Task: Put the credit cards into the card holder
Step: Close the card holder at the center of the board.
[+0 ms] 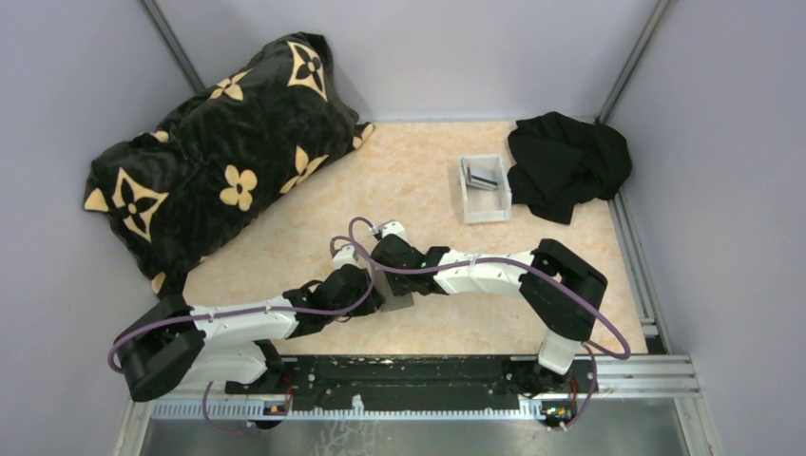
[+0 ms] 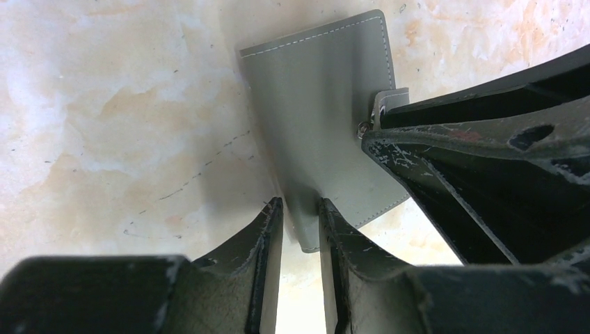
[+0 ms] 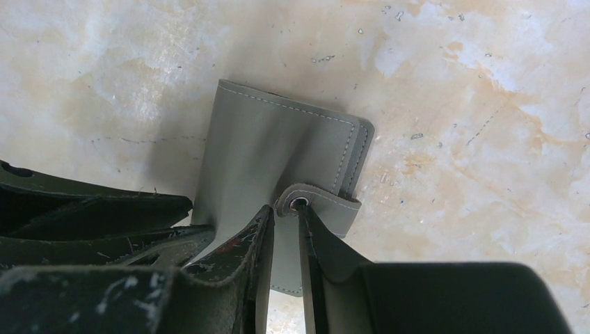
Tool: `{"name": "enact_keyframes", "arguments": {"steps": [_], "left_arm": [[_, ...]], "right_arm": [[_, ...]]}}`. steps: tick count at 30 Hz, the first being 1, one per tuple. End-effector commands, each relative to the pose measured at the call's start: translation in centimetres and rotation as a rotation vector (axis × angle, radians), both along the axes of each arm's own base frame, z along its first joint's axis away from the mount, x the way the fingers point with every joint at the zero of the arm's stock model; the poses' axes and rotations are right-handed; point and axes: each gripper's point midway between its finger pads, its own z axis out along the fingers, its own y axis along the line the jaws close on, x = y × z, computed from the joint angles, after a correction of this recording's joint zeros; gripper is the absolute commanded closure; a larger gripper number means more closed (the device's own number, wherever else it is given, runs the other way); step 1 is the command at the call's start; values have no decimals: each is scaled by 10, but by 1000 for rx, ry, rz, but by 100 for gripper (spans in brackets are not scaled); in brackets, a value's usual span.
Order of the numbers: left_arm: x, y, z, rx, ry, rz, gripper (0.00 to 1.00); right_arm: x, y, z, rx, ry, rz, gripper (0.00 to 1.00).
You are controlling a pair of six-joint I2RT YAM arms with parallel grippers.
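Note:
The grey card holder (image 1: 397, 298) lies folded shut on the marble tabletop between both grippers. In the left wrist view the card holder (image 2: 320, 118) has its near edge pinched between my left gripper (image 2: 300, 207). In the right wrist view the card holder (image 3: 264, 146) has a snap tab (image 3: 323, 207), and my right gripper (image 3: 285, 209) is closed on the tab's end by the snap. Both grippers meet at the table's middle, the left one (image 1: 373, 296) and the right one (image 1: 385, 278). The credit cards (image 1: 487, 176) lie in a white tray far from both grippers.
The white tray (image 1: 470, 204) stands at the back right, next to a crumpled black cloth (image 1: 567, 161). A large black pillow with cream flowers (image 1: 219, 157) fills the back left. Grey walls enclose the table.

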Motion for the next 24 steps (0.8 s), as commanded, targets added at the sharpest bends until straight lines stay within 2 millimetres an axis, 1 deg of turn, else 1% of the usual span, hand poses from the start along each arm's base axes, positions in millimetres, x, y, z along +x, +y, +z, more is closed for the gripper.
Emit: {"name": "enact_keyframes", "arguments": {"steps": [1, 4, 6, 12, 15, 18, 24], "left_arm": [[-5, 7, -5, 8, 6, -2, 69], [-6, 8, -5, 9, 7, -2, 69], [-6, 7, -6, 9, 9, -2, 69], [-6, 7, -7, 11, 12, -4, 69], [-6, 6, -7, 11, 14, -4, 69], [-7, 7, -8, 13, 16, -5, 69], [-6, 6, -7, 12, 14, -5, 69]], "right_arm": [[6, 10, 28, 77, -45, -9, 79], [6, 11, 29, 79, -47, -9, 79], [8, 12, 42, 110, -65, -12, 79], [10, 13, 50, 127, -81, -16, 81], [10, 14, 49, 125, -78, -14, 81], [8, 15, 44, 119, -64, -5, 82], [7, 11, 41, 104, -63, -12, 82]]}}
